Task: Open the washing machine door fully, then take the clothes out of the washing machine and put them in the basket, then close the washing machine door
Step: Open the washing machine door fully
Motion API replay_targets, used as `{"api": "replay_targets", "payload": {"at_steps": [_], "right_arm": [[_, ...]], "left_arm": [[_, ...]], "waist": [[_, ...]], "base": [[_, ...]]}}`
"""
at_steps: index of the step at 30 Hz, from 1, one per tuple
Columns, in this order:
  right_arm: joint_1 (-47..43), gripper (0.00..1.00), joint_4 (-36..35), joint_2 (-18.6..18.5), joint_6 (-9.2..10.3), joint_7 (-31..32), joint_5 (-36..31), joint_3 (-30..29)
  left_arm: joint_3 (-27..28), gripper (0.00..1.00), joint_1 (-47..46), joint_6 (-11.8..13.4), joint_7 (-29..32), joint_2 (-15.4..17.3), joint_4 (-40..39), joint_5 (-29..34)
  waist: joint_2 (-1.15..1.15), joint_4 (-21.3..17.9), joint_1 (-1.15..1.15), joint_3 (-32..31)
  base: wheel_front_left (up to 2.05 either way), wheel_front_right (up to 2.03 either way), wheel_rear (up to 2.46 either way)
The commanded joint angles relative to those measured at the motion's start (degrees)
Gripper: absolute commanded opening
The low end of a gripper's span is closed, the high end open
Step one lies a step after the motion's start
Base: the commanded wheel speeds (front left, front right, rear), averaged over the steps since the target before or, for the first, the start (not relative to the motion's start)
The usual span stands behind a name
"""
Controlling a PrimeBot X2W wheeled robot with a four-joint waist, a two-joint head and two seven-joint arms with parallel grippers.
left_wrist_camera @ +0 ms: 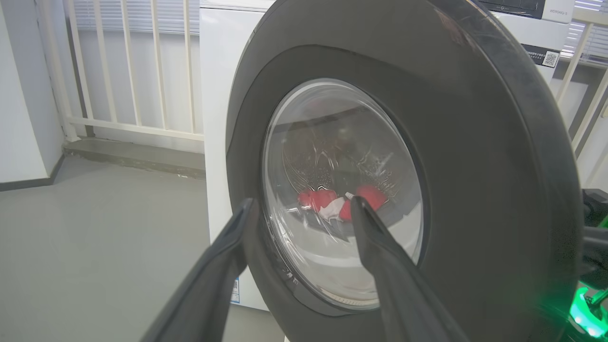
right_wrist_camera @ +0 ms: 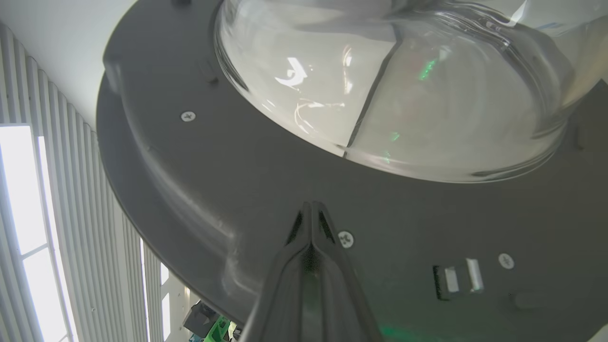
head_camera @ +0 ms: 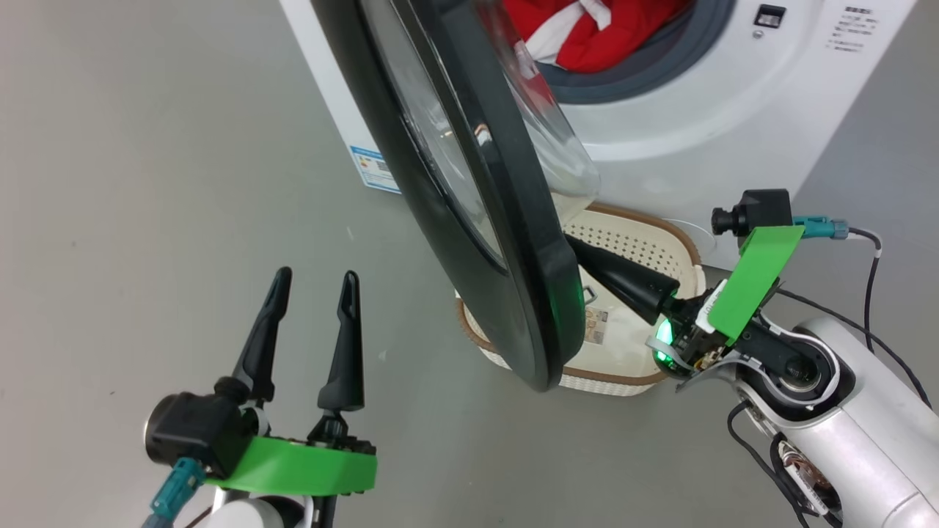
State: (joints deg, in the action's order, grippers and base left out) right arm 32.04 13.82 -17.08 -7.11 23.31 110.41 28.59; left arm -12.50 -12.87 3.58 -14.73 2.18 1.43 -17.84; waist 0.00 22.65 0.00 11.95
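**Operator:** What does the head view give me?

**Spotter:** Your washing machine door (head_camera: 469, 191) stands partly open, almost edge-on. Its lower rim hangs over the basket (head_camera: 682, 236), which sits on the floor against the washing machine (head_camera: 704, 117). The clothes (head_camera: 594, 33) lie in the drum mouth. Your right gripper (head_camera: 620, 279) reaches in behind the door. Your left gripper (head_camera: 317, 277) hovers on the outer side, fingers apart, holding nothing.

**Operator:** And the left wrist view?

**Spotter:** You face the door's outer side, with the red clothes showing through the glass bowl (left_wrist_camera: 342, 190). A white railing (left_wrist_camera: 133, 71) runs behind, well apart. I judge this gripper stands where the door must swing, so take it aside.

**Operator:** Right wrist?

**Spotter:** Fingers together, gripping nothing. The tips seem to touch the dark inner rim just beside a screw (right_wrist_camera: 346, 239), below the bowl. The door looks rigid and hinged, and its gloss is probably slippery, so push on the plastic rim, not the glass. The clothes should be soft and light, so pinch a fold near the drum's lip. Mind the basket under the door's edge.
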Motion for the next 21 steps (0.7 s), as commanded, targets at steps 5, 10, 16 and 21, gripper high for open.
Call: {"api": "replay_targets", "payload": {"at_steps": [5,10,16,21], "right_arm": [[0.0,0.0,-3.5,-1.8,-0.37,-2.6,3.5,4.6],[1.2,0.0,-5.5,-4.5,-0.37,-5.7,6.8,9.0],[3.0,0.0,-7.9,-7.4,-0.37,-9.4,10.7,14.5],[4.9,0.0,-9.9,-9.8,-0.37,-12.3,13.6,18.8]], "left_arm": [[1.7,1.0,0.2,0.5,-0.3,0.7,-1.1,-0.8],[1.7,1.0,0.6,0.6,-0.3,0.7,-0.9,-1.3],[1.3,1.0,0.8,1.0,-0.3,0.7,-0.9,-1.7],[1.0,1.0,0.8,1.2,-0.3,0.7,-0.7,-2.3]], "waist": [[0.0,2.7,0.0,-0.7],[0.0,4.1,0.0,-0.7],[0.0,5.4,0.0,-0.7],[0.0,6.4,0.0,-0.8]], "base": [[0.0,0.0,0.0],[0.0,0.0,0.0],[0.0,0.0,0.0],[0.0,0.0,0.0]]}}
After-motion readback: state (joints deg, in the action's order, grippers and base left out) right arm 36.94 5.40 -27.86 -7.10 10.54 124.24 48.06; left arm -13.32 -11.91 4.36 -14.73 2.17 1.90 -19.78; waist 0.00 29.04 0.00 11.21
